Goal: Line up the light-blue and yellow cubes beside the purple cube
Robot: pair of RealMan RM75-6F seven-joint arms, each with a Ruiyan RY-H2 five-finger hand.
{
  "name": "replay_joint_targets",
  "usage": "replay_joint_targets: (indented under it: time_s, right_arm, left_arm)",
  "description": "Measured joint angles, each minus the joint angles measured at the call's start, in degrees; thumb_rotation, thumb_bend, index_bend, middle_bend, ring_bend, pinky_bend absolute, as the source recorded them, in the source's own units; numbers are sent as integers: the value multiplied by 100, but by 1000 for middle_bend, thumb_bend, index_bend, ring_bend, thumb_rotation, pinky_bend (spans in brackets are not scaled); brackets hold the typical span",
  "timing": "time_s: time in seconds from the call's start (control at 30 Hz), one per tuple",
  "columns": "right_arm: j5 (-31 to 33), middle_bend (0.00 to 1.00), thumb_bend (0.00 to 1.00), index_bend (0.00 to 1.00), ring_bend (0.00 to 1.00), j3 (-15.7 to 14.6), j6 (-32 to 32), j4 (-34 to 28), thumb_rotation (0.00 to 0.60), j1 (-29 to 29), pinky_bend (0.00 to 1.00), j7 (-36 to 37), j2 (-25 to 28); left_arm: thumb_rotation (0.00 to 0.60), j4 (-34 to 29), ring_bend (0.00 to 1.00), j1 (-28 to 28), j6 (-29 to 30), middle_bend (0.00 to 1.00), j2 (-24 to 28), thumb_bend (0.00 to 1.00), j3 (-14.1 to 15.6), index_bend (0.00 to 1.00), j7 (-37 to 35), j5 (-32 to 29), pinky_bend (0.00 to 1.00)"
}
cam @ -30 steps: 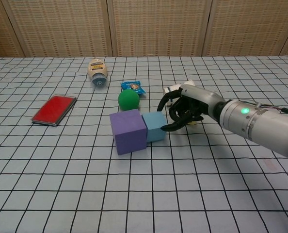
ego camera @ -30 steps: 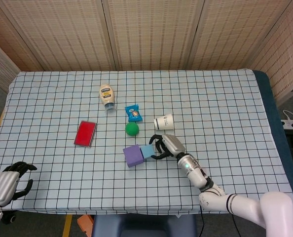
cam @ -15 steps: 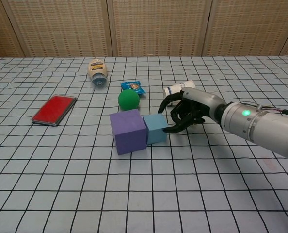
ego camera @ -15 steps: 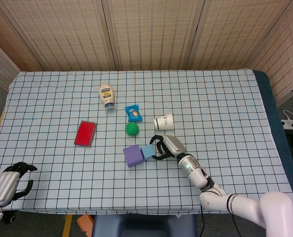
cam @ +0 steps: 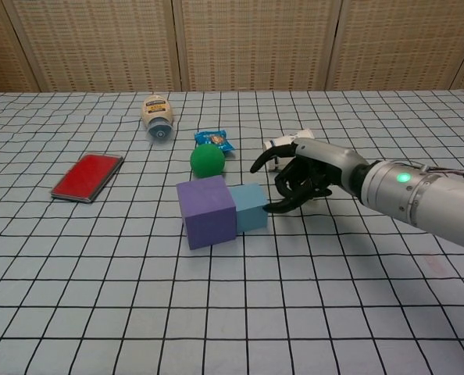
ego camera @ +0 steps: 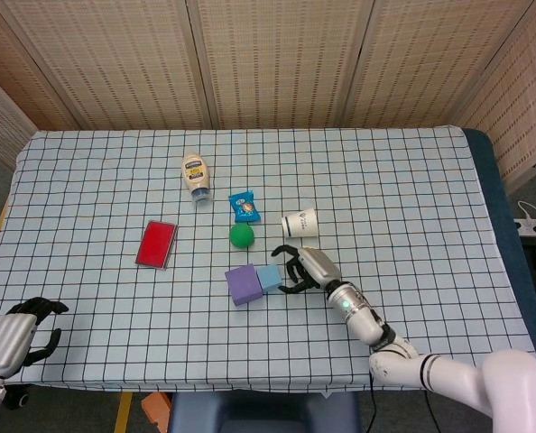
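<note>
The purple cube (ego camera: 244, 285) (cam: 207, 211) sits on the checked cloth, with the light-blue cube (ego camera: 270, 277) (cam: 251, 206) pressed against its right side. My right hand (ego camera: 304, 268) (cam: 306, 176) hovers just right of the light-blue cube with its fingers spread. A lower fingertip (cam: 273, 208) touches the cube's right face, and the hand holds nothing. My left hand (ego camera: 20, 329) rests off the table's near-left corner, loosely open and empty. No yellow cube shows in either view.
A green ball (ego camera: 241, 235) (cam: 207, 160) lies just behind the cubes. A tipped paper cup (ego camera: 300, 223) (cam: 283, 143) is behind my right hand. Farther back are a blue snack packet (ego camera: 244, 207), a mayonnaise bottle (ego camera: 196, 176) and, at left, a red box (ego camera: 156, 244).
My right hand's fingers have spread a little, the upper one lifting away from the light-blue cube. The cubes have hardly shifted. The left hand has not moved.
</note>
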Motion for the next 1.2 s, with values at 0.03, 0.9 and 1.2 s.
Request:
replay_joint_targets:
  time_s: [0.03, 0.9, 1.2]
  right_arm:
    - [-8, 774, 107, 276, 815, -5, 5, -40, 600, -2, 966, -33, 50]
    - [1440, 817, 649, 403, 855, 93, -642, -703, 600, 137, 999, -1540, 421]
    - [1202, 817, 698, 364, 855, 79, -754, -633, 600, 124, 999, -1186, 372]
  left_arm:
    - [600, -1, 222, 0, 2, 358, 1, 489, -1, 361, -1, 0, 300]
    - [600, -26, 222, 0, -4, 358, 20, 487, 0, 361, 3, -19, 300]
    - [600, -29, 222, -6, -23, 359, 24, 488, 8, 361, 0, -14, 301]
